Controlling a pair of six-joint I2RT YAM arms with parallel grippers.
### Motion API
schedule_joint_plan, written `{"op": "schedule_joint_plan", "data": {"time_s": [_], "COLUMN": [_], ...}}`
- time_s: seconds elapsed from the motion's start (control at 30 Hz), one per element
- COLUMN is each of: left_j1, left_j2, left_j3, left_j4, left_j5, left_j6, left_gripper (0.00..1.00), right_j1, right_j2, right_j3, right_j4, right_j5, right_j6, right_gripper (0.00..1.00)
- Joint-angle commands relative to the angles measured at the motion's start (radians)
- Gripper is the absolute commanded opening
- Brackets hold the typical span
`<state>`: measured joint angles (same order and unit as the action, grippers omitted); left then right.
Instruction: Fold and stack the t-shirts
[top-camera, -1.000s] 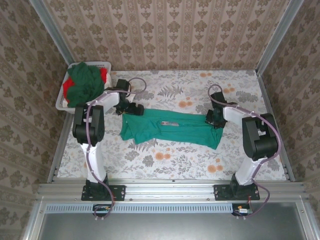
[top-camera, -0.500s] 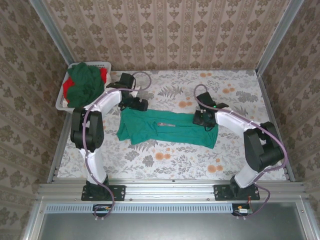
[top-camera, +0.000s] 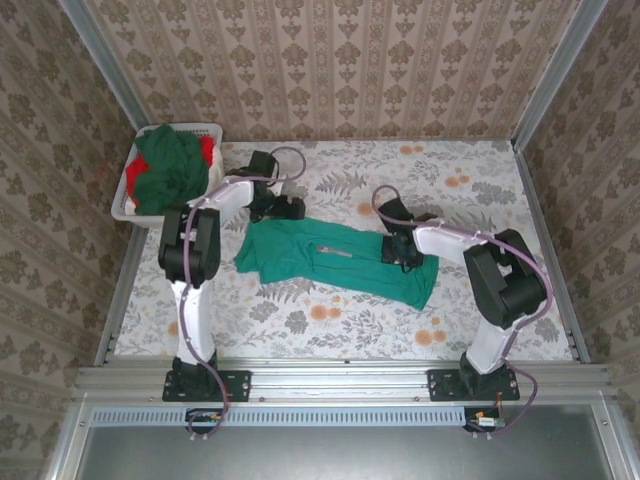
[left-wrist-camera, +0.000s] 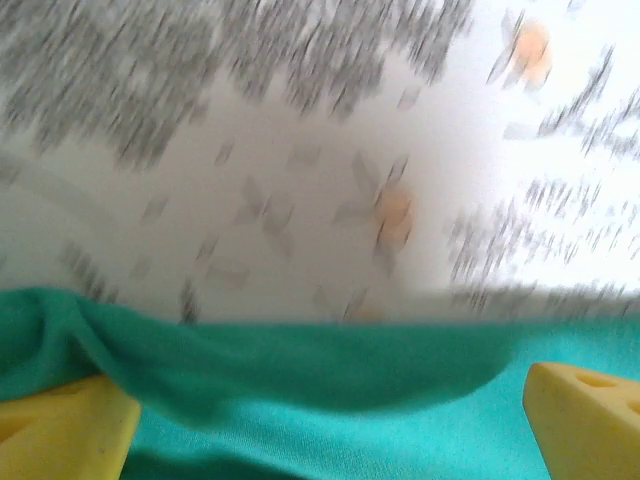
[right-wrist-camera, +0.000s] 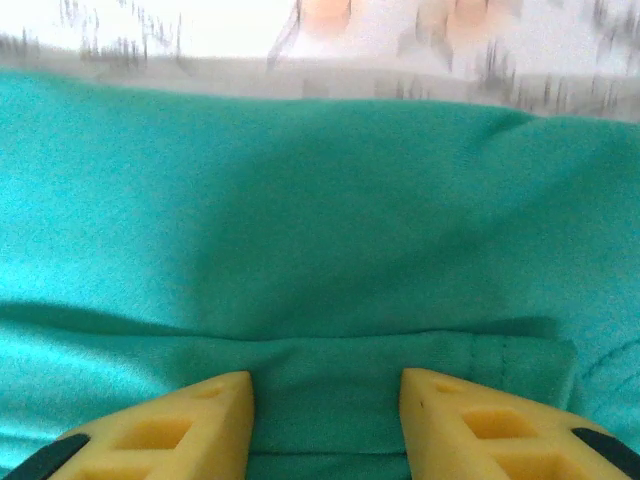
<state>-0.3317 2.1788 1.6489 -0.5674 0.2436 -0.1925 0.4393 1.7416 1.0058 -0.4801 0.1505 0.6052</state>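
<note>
T-shirt (top-camera: 330, 265), teal, long axis left-right, right end nearer the bases (top-camera: 208, 385)

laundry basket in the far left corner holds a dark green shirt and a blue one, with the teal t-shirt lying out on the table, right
Not quite. In the top external view the laundry basket holds a dark green shirt and a red shirt, not a blue one. The teal t-shirt does lie out on the table.
</note>
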Motion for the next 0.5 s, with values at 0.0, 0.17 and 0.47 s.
{"op": "schedule_joint_plan", "data": {"time_s": [0.0, 0.17, 0.47], "left_j1": [-0.028, -0.078, -0.118], "left_j2": [0.138, 0.327, 0.304], "left_j3": [0.109, 0.453, 0.718], "left_j4": [-0.009, -0.055, -0.141], "left_j5": [0.118, 0.250, 0.284], "left_j6": [-0.049, -0.010, 0.052], "left_gripper": [1.00, 1.00, 1.00], "right_j1": [0.080, 0.183, 0.111], "right_j2": [-0.080, -0.179, -0.321], "right_j3": [-0.090, -0.144, -0.152], "right_j4": [-0.060, -0.101, -0.083], "right_j5": [-0.008, -0.017, 0.104], "right_j6": [0.099, 0.163, 0.055], "right_gripper": [0.46, 0.48, 0.54]}}
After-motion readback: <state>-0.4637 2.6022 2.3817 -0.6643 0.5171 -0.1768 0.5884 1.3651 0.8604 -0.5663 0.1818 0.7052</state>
